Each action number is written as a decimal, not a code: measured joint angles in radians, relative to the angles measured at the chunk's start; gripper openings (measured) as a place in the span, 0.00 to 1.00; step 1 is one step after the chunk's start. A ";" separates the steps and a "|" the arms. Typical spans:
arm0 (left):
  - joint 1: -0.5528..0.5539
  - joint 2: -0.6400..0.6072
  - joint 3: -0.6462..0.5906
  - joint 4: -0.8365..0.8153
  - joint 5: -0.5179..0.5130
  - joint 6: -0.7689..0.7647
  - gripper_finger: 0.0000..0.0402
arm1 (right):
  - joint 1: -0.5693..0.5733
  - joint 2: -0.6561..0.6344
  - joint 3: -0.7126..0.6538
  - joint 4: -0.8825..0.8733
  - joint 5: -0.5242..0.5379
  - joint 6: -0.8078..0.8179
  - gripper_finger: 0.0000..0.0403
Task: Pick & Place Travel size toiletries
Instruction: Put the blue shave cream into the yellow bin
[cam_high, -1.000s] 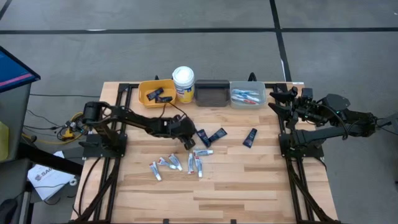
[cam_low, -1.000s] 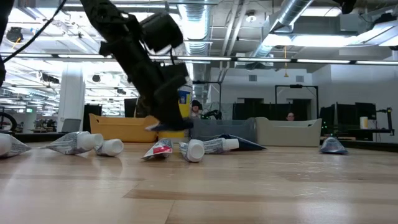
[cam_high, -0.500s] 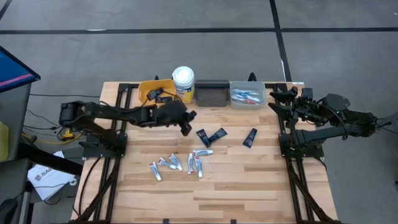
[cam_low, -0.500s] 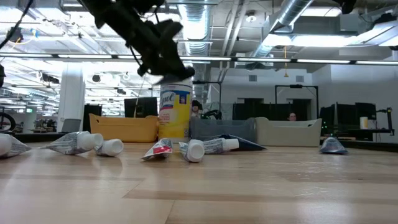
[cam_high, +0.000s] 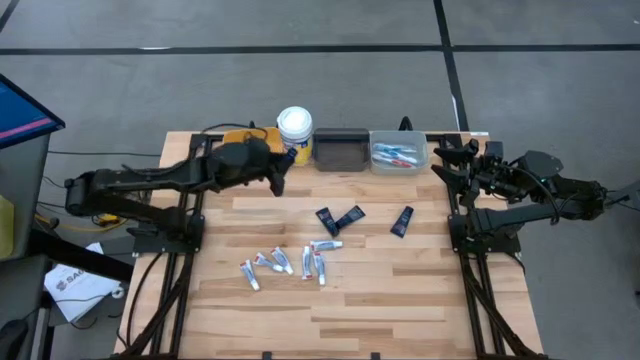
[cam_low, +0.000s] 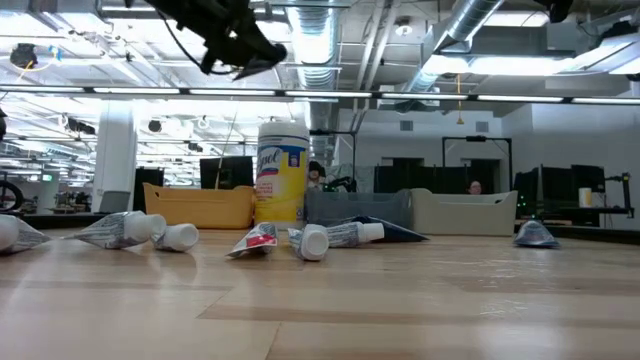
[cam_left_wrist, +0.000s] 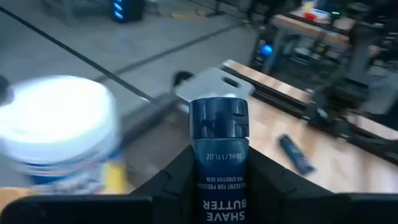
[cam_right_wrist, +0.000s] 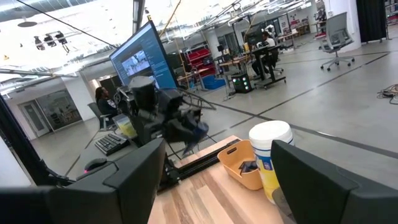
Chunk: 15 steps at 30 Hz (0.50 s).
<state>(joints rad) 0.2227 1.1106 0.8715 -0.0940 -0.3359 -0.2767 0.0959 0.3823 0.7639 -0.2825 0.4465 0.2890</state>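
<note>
Here the left gripper, clamped on a navy shave-butter tube, hangs just short of the yellow bin below it, presumably for dropping.

Front strip of desk clear; tub and bins line the rear edge beside the left gripper.

From overhead we see the whole table; level with its top we face the room; our wrist cameras look forward, both catching the white-lidded tub
</note>
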 joint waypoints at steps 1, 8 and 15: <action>0.007 -0.015 0.000 -0.011 -0.018 0.015 0.24 | 0.000 0.000 0.000 0.000 0.000 0.000 0.71; 0.086 -0.044 -0.003 -0.117 -0.106 0.140 0.24 | 0.000 0.000 0.000 0.000 0.000 0.000 0.71; 0.238 -0.028 -0.105 -0.118 -0.172 0.180 0.24 | 0.000 0.000 0.000 0.000 0.000 0.000 0.71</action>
<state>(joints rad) 0.4606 1.0824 0.7665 -0.2118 -0.5082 -0.0968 0.0959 0.3824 0.7639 -0.2825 0.4465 0.2890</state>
